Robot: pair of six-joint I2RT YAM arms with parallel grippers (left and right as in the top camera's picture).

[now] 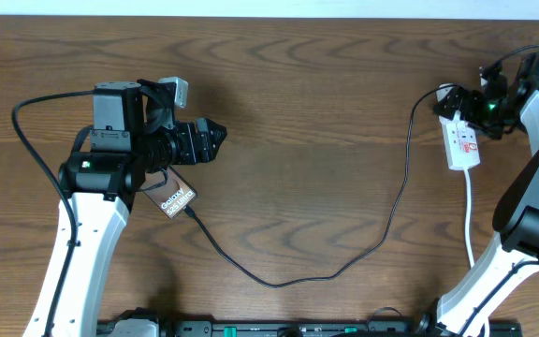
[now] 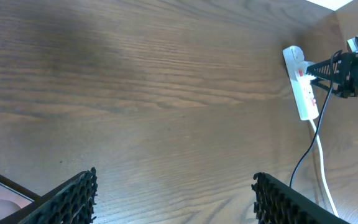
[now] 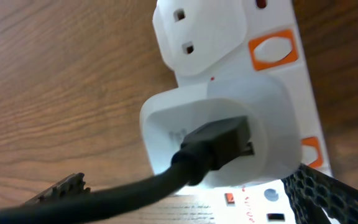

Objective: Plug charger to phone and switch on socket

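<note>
The phone (image 1: pixel 177 197) lies flat beside my left arm, its bronze face with white text up. The charger's black cable (image 1: pixel 279 281) meets the phone's lower end, loops across the table and rises to the white socket (image 1: pixel 463 142). I cannot tell how deep the tip sits. My left gripper (image 1: pixel 215 140) hangs open over bare wood above the phone, with nothing between its fingers (image 2: pixel 73 198). My right gripper (image 1: pixel 449 105) is open at the socket's far end. Its fingers (image 3: pixel 64 185) straddle the white adapter (image 3: pixel 185 130) that the cable (image 3: pixel 135 190) enters. An orange switch (image 3: pixel 272 51) shows beside the adapter.
The socket's white cord (image 1: pixel 469 220) runs toward the front edge beside my right arm's base. In the left wrist view the socket (image 2: pixel 303 87) sits far right, with the cord (image 2: pixel 323 180) trailing down. The table's back edge is close behind the socket.
</note>
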